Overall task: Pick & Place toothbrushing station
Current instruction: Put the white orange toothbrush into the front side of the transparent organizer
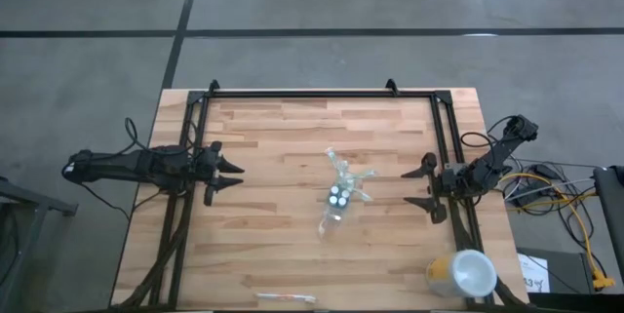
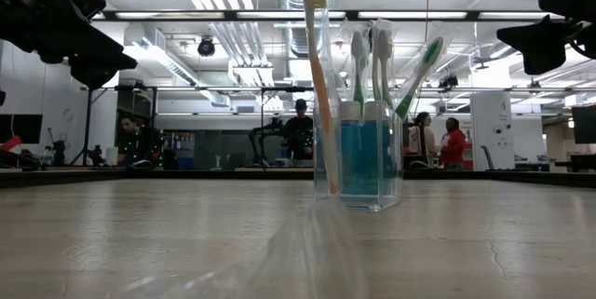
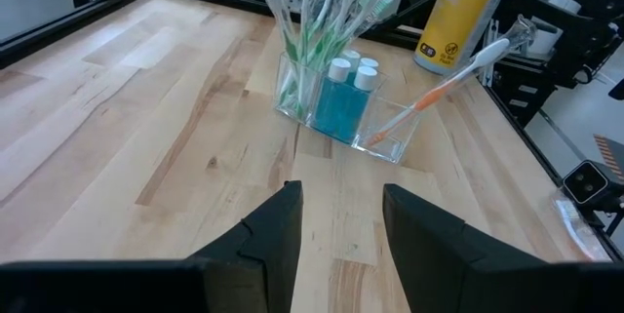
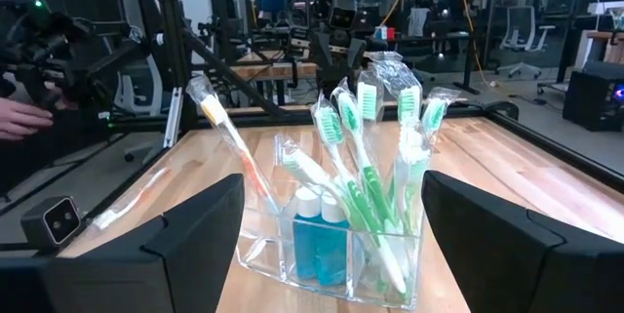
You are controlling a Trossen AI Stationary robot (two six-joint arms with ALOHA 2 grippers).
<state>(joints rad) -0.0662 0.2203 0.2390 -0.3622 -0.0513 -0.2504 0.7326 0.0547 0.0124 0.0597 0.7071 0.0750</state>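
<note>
Nothing grasped yet: my right gripper (image 1: 426,185) spread, left gripper (image 1: 230,174) parted, both empty. Next, reach the toothbrush holder (image 1: 339,194) near the middle of the table.

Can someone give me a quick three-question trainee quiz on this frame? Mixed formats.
1. True or false: the left gripper is gripping a toothbrush.
2. Which toothbrush leans apart from the bunch in the clear organizer? A) the orange toothbrush B) a green toothbrush C) none
3. Fill in: the yellow cup lies near the table corner on the ___ arm's side.

Key
1. False: both it and the right gripper are open and empty, off to either side of the organizer.
2. A
3. right
</note>
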